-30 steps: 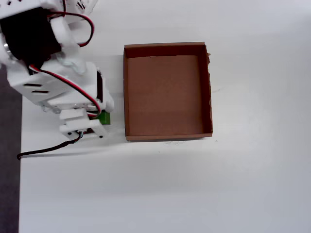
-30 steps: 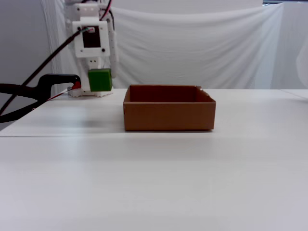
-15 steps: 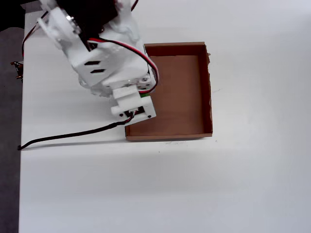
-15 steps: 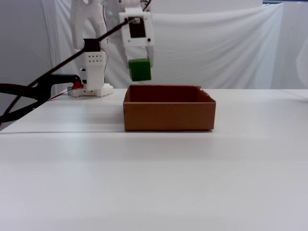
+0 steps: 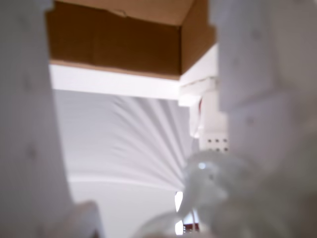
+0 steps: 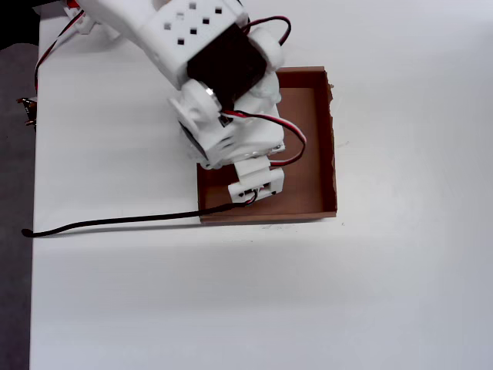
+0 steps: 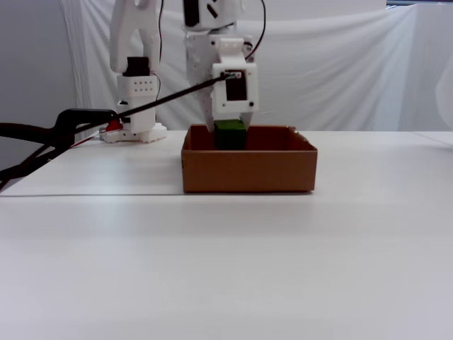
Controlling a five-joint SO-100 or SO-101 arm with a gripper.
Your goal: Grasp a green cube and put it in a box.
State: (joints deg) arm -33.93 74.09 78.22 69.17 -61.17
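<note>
The box [image 7: 248,168] sits mid-table, a shallow brown cardboard tray w/ low walls; in the overhead view its floor [image 6: 308,154] shows bare brown on the right side, while the white arm covers the left part, so what lies under there can't be read from above. From the fixed view the green cube [image 7: 229,132] shows at the box's left half, its lower part dipping behind the front wall (can't tell if it touches the floor). It's small, solid green, matte, top face brighter and the front face darker in shade, far smaller than the box. The gripper [image 7: 229,129] points straight down and lines up w/ the cube in the fixed view, but isn't holding it; the fingertips themselves are hidden by the cube and the wall. In the wrist view the box [image 5: 119,42] fills the top, an inside corner of cardboard wall plain to see, w/ blurred white finger surfaces at both sides; the cube isn't visible there. A black cable [image 6: 115,222] runs across the white table [image 6: 385,293] from the left edge to the arm near the box's near wall. Arm base [image 7: 138,106] stands behind, well apart from the box.
</note>
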